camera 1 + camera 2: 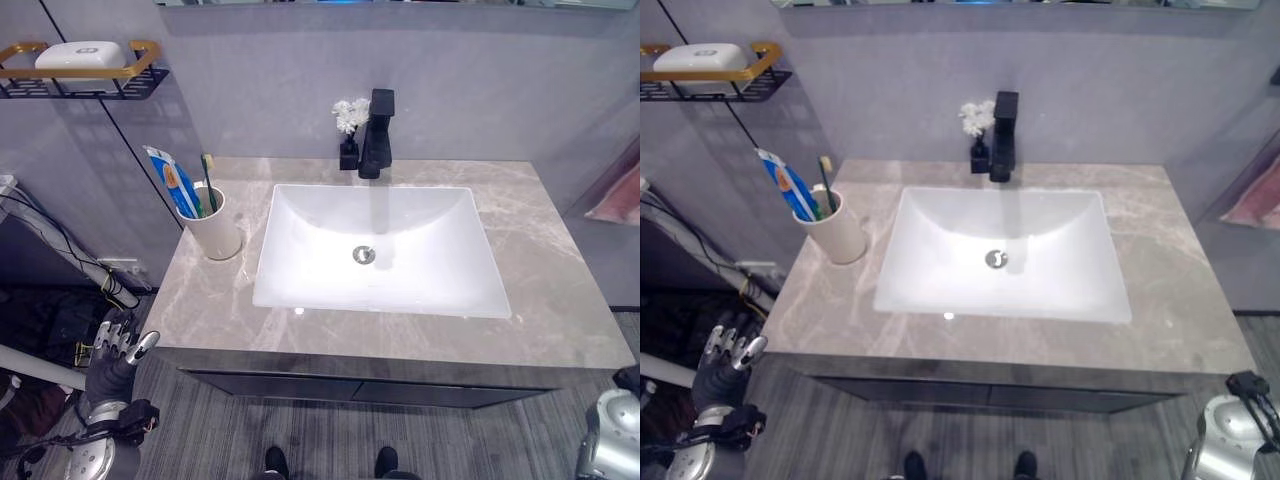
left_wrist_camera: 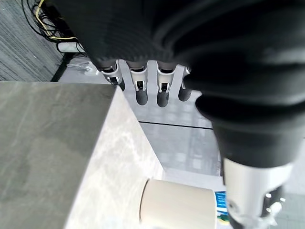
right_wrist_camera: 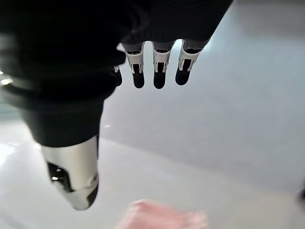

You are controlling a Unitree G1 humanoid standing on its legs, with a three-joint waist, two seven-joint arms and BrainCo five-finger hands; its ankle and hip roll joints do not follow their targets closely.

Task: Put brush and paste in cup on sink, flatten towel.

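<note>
Brush (image 1: 208,180) and paste (image 1: 168,178) already sat in cup (image 1: 215,225) on worktop (image 1: 560,290) — both robot hands (image 1: 120,345) relaxed, empty. Towel (image 1: 618,195) off right; could get snagged reaching.

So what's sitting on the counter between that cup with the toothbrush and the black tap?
A small black vase with white flowers stands between the cup and the tap; the rest is just bare marble counter and the white basin's back corner, seen in the left eye view.

Cream cup (image 1: 216,228), white basin (image 1: 378,250), black tap (image 1: 377,135), grey veined marble counter (image 1: 560,280).
</note>
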